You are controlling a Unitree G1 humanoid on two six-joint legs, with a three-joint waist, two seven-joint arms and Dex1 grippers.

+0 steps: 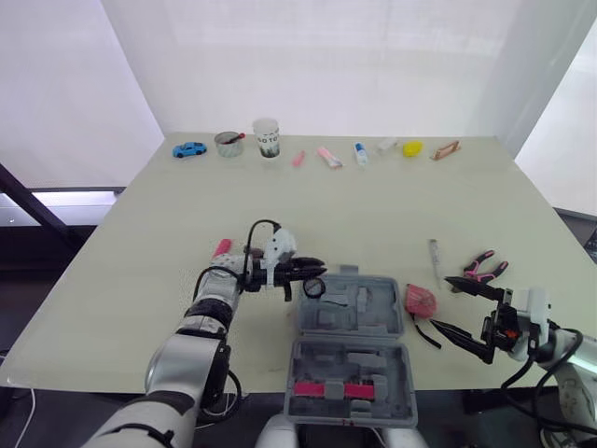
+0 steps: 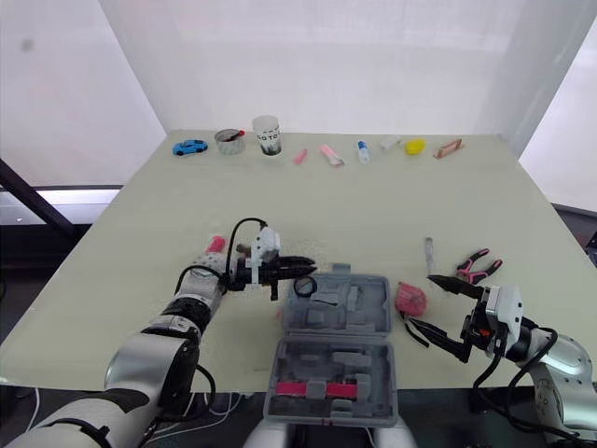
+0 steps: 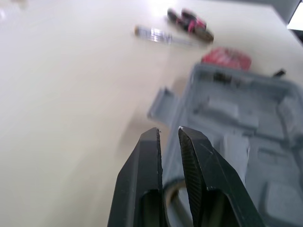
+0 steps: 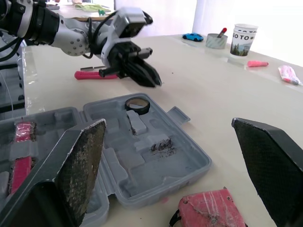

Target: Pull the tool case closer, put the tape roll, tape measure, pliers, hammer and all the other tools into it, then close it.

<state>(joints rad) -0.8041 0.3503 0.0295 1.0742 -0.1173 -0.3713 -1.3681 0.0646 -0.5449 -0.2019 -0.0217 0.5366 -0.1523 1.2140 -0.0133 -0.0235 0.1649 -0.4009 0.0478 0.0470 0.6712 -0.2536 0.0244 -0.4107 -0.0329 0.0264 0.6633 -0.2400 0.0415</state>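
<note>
The grey tool case (image 1: 373, 322) lies open at the table's near edge, with pink pieces in its near half (image 1: 326, 389). A black tape roll (image 4: 137, 103) rests in the far left corner of the case. My left gripper (image 1: 315, 269) hovers just above that roll with its fingers (image 3: 151, 156) shut and nothing between them. My right gripper (image 1: 442, 303) stands open right of the case, and the pink tape measure (image 1: 421, 299) lies on the table just left of its fingertips. Pink-handled pliers (image 1: 483, 268) and a slim metal tool (image 1: 435, 259) lie beyond it. A pink handle (image 1: 222, 247) lies beside my left forearm.
Along the far edge stand a blue toy car (image 1: 189, 148), a tin (image 1: 229, 143), a paper cup (image 1: 267, 137), several small pink and white items and a yellow object (image 1: 411, 147). The case's near half overhangs the table's front edge.
</note>
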